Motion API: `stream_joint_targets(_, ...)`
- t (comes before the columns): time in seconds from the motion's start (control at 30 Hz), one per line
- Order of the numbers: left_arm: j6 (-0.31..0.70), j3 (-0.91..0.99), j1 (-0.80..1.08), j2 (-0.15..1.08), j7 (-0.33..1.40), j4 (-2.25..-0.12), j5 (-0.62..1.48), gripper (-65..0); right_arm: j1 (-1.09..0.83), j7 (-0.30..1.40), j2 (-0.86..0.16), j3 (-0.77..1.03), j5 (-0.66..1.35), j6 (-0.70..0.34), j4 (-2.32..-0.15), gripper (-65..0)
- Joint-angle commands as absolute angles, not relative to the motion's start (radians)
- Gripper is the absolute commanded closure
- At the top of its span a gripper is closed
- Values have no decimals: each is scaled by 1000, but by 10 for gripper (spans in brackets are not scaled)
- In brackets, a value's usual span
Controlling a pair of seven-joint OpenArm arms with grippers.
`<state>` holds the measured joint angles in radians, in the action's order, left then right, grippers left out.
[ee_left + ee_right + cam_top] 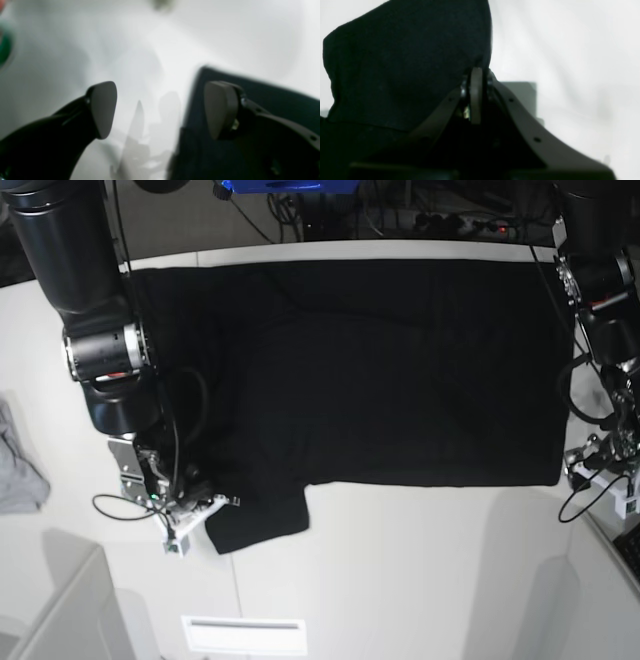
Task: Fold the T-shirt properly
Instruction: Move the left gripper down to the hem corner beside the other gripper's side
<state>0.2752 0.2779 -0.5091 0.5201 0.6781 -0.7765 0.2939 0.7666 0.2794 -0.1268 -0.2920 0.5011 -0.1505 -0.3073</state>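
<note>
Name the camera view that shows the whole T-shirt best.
The base view: the T-shirt lies spread across the table, one sleeve sticking out near the right arm. The right wrist view shows only a raised black fold close up; the left wrist view shows one blurred corner.

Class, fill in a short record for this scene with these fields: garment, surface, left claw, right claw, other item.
garment: black T-shirt, spread flat, one sleeve sticking out at the near edge
surface: white table
left claw: open, nothing between the jaws, beside the shirt's edge
right claw: shut on the T-shirt's sleeve fabric
other item: grey cloth at the table's edge, apart from the shirt
</note>
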Motion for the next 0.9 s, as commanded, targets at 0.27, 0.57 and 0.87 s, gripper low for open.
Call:
stream_joint_targets(0.27,272,58,-704,535,466,-441,295,-525,800,277,-133,-291,504,-150,-317,0)
stream_joint_targets(0.57,272,-16,-723,506,414,-397,295,-525,802,277,-133,-291,504,-150,-317,0)
stream_joint_targets(0.87,272,-18,-707,472,412,-395,294,-525,802,277,-134,-291,504,-150,-317,0)
